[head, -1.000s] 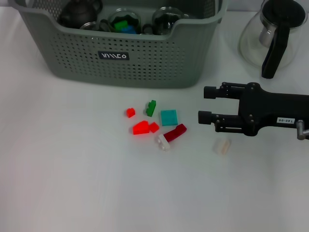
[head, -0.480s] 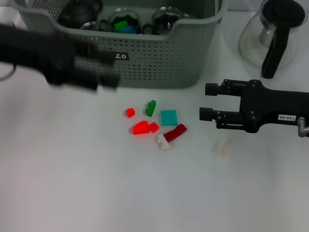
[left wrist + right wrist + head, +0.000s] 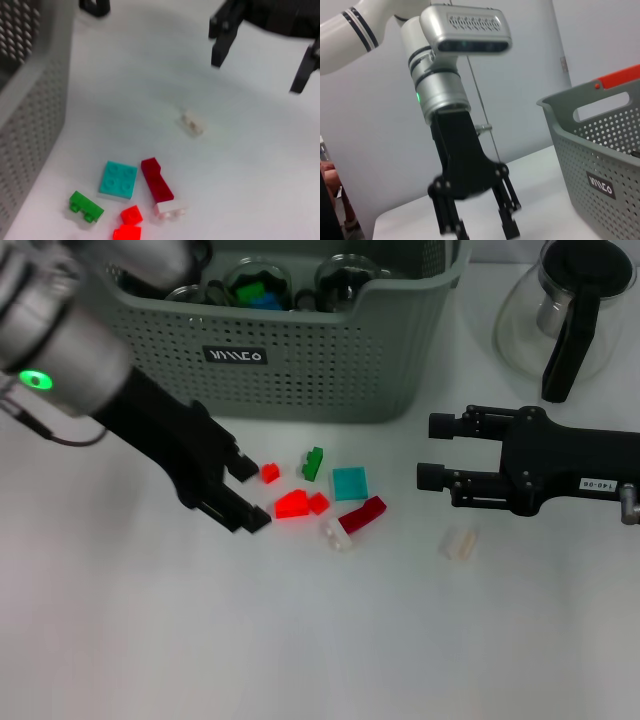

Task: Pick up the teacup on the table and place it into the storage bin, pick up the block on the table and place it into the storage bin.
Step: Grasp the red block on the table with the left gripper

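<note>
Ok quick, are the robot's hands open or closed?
Left gripper: open, empty, beside the red blocks.
Right gripper: open, empty.

The white table (image 3: 150, 640) carries the grey-green storage bin (image 3: 300, 360) at the back, a glass carafe (image 3: 565, 320) beside it, and scattered small blocks (image 3: 320, 500) in front, one pale block (image 3: 460, 542) apart.
</note>
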Controlling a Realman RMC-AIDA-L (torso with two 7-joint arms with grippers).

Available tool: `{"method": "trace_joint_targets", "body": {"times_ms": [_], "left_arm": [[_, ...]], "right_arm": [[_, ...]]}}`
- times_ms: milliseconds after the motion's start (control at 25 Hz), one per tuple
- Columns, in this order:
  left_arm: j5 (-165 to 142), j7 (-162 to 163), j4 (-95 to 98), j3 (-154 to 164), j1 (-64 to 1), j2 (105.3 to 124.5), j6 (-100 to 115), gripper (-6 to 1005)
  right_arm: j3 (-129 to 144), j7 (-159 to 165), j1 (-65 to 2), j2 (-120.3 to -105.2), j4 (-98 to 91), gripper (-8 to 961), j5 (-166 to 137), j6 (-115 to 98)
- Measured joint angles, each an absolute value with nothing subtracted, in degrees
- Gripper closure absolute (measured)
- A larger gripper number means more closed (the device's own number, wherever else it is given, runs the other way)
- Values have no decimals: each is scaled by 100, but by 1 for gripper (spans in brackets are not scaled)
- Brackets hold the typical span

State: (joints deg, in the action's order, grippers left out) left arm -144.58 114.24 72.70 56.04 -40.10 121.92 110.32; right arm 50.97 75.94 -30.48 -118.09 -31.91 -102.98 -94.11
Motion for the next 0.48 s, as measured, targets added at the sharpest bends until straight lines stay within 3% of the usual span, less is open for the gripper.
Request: {"method": "trace_joint_targets", "body": {"times_ms": [40, 160, 480], "left_arm": [[-14725, 11460, 7274, 5766, -4080, 12326, 10922, 340], [-14897, 11614, 7235, 6175, -4105, 12433, 10593, 341], [-14850, 12364, 7068, 7623, -3803, 12455, 9000, 368]], "right_arm": [[5097, 7594, -3046, -11807, -3191, 211, -10298, -9411], [5097, 7595, -3046, -11803, -3190, 211, -10297, -9410], [5097, 7584, -3030, -11803, -3191, 210, -10297, -9389]]}}
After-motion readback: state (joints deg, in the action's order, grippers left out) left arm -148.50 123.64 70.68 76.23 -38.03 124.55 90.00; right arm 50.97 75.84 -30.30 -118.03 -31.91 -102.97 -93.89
